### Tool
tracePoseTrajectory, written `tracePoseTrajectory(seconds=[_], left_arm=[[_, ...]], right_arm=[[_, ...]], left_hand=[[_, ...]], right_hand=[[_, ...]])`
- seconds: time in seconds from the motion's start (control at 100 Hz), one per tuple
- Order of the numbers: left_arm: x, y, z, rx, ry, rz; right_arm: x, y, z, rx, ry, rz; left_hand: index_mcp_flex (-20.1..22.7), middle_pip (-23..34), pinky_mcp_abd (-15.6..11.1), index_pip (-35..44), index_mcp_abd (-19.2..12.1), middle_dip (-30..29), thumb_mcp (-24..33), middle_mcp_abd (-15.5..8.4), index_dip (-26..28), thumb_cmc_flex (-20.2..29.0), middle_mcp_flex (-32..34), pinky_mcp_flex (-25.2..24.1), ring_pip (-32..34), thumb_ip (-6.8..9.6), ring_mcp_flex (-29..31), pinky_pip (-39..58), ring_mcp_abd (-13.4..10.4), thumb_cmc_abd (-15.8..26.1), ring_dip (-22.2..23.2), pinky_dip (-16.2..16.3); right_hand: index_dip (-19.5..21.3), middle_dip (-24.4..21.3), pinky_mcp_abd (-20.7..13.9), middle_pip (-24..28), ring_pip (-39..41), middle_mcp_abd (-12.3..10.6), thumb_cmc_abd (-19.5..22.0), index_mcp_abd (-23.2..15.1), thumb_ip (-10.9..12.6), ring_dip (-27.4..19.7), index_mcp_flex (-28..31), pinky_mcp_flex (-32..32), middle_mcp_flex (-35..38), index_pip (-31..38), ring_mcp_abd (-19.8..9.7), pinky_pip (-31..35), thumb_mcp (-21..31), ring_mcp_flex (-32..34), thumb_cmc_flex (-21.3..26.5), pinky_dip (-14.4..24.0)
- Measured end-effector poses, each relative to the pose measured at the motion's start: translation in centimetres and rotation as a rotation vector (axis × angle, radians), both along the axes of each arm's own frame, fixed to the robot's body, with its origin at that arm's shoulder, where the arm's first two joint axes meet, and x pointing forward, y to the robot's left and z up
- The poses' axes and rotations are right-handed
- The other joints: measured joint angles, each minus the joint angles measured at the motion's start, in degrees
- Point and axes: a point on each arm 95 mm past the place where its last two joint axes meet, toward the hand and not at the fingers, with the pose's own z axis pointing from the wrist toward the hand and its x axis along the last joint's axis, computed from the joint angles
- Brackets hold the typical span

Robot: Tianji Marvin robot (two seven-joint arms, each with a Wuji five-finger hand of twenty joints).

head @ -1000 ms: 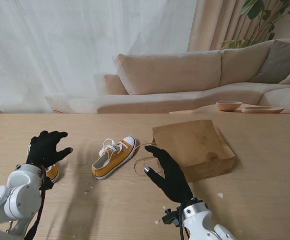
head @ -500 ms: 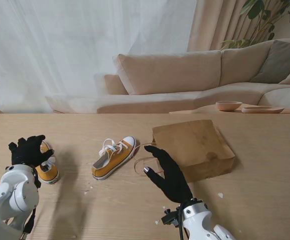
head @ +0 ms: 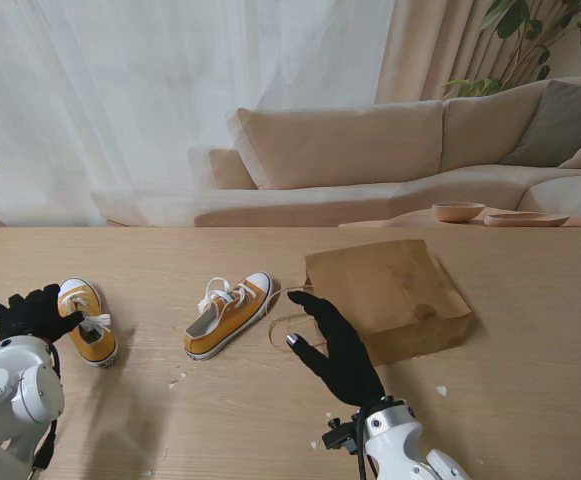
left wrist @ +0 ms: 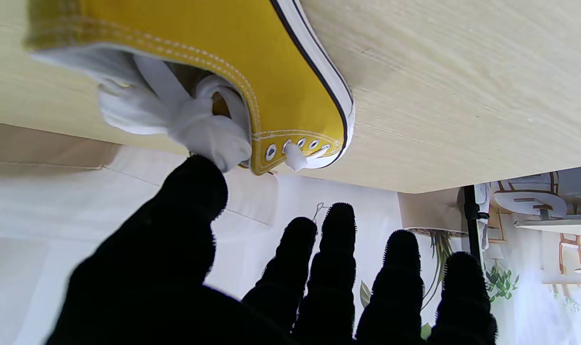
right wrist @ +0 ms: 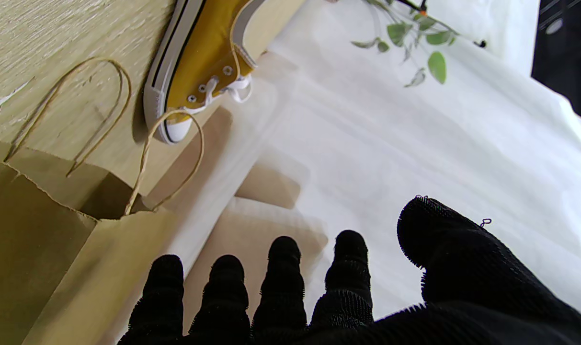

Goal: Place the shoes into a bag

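Observation:
Two yellow sneakers with white laces and soles lie on the wooden table [head: 530,420]. One sneaker [head: 89,321] is at the far left, filling the left wrist view [left wrist: 213,72]. My left hand [head: 32,312] hovers just left of it, fingers spread, holding nothing. The other sneaker [head: 228,313] lies mid-table, seen too in the right wrist view [right wrist: 199,62]. A brown paper bag [head: 388,296] lies on its side, mouth and rope handles [right wrist: 142,158] toward that sneaker. My right hand [head: 340,347] is open, held above the table just in front of the bag's mouth [right wrist: 98,196].
A beige sofa [head: 390,160] stands beyond the table's far edge. A low side table with a bowl [head: 458,211] and a plate [head: 526,219] is at the far right. Small white crumbs [head: 441,390] dot the table nearer to me.
My left hand has drawn back leftward and toward me off the far-left sneaker, which now lies uncovered. The right hand, bag and middle sneaker have not moved.

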Motion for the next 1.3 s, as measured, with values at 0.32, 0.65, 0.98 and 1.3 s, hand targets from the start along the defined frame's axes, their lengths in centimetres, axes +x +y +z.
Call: tracePoseTrajectory(seconds=[0.32, 0.65, 0.98, 1.3], left_arm=[[-0.3, 0.1, -0.9, -0.021, 0.006, 0.025], [-0.6, 0.6, -1.1, 0.034, 0.051, 0.037], [0.1, 0.2, -2.7, -0.052, 0.023, 0.068], [1.0, -1.0, -2.9, -0.036, 0.040, 0.059]], right_arm=[[0.0, 0.0, 0.0, 0.000, 0.000, 0.000], [0.0, 0.0, 0.0, 0.000, -0.001, 0.000], [0.0, 0.1, 0.0, 0.001, -0.001, 0.001], [0.0, 0.1, 0.0, 0.001, -0.001, 0.001]], left_hand=[[0.8, 0.0, 0.5, 1.1, 2.7, 0.0, -3.5, 0.9, 0.6, -9.0, 0.1, 0.0, 0.0, -0.22, 0.0, 0.0, 0.5, 0.6, 0.1, 0.1], [1.4, 0.0, 0.5, 2.1, 3.4, 0.0, -2.2, 1.6, 0.7, -6.6, 0.6, 0.6, 0.0, -1.23, 0.7, 0.0, 0.5, 0.6, 0.7, 0.1], [-0.2, -0.1, 0.5, 1.3, 3.8, 0.0, -2.4, 1.6, 0.7, -6.6, -0.7, 0.6, 0.0, -1.23, 0.7, 0.0, 0.5, 0.6, 0.7, 0.1], [-1.7, 1.4, 0.5, 4.6, 3.9, 0.0, 1.2, 1.6, 3.0, -3.9, -0.8, 0.8, 0.0, -0.52, 1.7, 0.0, -0.2, 0.6, 0.9, 0.1]], right_hand=[[0.0, 0.0, 0.0, 0.0, 0.0, 0.0, 0.0, 0.1, 0.0, 0.0, 0.0, 0.0, 0.0, 0.0, 0.0, 0.0, 0.0, 0.0, 0.0, 0.0], [0.0, 0.0, 0.0, 0.0, 0.0, 0.0, 0.0, 0.6, 0.0, 0.0, 0.0, 0.0, 0.0, 0.0, 0.0, 0.0, 0.0, 0.0, 0.0, 0.0], [0.0, 0.0, 0.0, 0.0, 0.0, 0.0, 0.0, 0.6, 0.0, 0.0, 0.0, 0.0, 0.0, 0.0, 0.0, 0.0, 0.0, 0.0, 0.0, 0.0], [0.0, 0.0, 0.0, 0.0, 0.1, 0.0, 0.0, 0.6, 0.0, 0.0, 0.0, 0.0, 0.0, 0.0, 0.0, 0.0, 0.0, 0.0, 0.0, 0.0]])
